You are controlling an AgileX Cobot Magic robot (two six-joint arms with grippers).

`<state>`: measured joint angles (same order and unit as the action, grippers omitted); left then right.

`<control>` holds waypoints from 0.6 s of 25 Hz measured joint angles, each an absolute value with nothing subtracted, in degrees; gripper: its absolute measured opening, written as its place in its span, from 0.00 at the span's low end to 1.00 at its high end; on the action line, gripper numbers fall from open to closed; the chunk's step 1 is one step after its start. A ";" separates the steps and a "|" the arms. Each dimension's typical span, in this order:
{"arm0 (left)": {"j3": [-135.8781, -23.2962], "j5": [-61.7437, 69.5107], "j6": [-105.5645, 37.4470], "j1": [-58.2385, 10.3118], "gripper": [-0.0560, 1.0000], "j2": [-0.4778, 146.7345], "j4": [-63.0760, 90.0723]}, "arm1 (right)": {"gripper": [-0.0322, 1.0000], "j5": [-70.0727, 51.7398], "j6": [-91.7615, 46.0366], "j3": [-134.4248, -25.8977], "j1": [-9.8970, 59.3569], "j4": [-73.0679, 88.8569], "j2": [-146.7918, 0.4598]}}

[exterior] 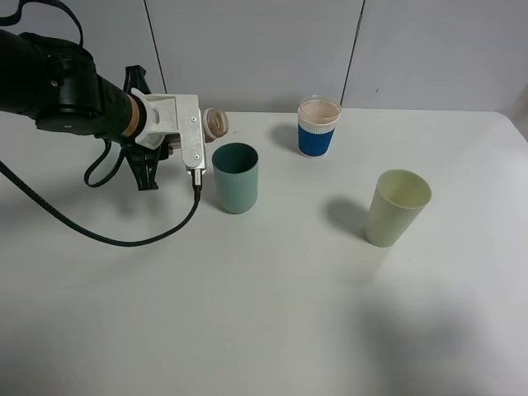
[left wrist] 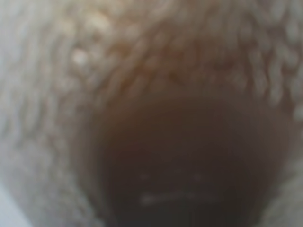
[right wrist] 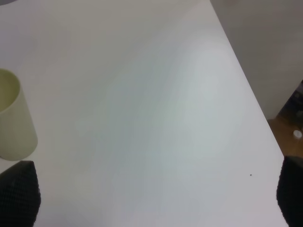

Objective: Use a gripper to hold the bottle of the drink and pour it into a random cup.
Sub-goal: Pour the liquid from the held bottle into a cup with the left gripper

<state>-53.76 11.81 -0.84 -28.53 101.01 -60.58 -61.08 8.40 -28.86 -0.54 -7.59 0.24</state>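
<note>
bottle (exterior: 217,122): tipped sideways, mouth just at 11 o'clock of cup (exterior: 236,177)
handling: probably light, thin walls dent easily; take the body, not the neck
left end effector (exterior: 191,125): clenched on bottle
right end effector (right wrist: 154,198): released

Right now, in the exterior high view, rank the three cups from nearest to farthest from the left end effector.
From the left end effector:
1. Tapered teal-green plastic tumbler: right beside it, slightly nearer the camera.
2. Blue-banded white cup: back of the table, near the middle.
3. Pale yellow-green tapered cup: far right.
</note>
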 joint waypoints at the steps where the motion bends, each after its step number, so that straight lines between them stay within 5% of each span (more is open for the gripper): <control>1: -53.76 11.87 -0.84 -28.53 0.36 101.48 -60.58 | 1.00 -61.08 8.40 -28.86 -0.54 -7.59 0.24; 15: -53.78 13.90 -0.84 -28.63 0.36 102.60 -63.42 | 1.00 -61.08 8.40 -28.86 -0.54 -7.59 0.24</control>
<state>-53.78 13.90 -0.84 -28.63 102.60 -63.42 -61.08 8.40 -28.86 -0.54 -7.59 0.24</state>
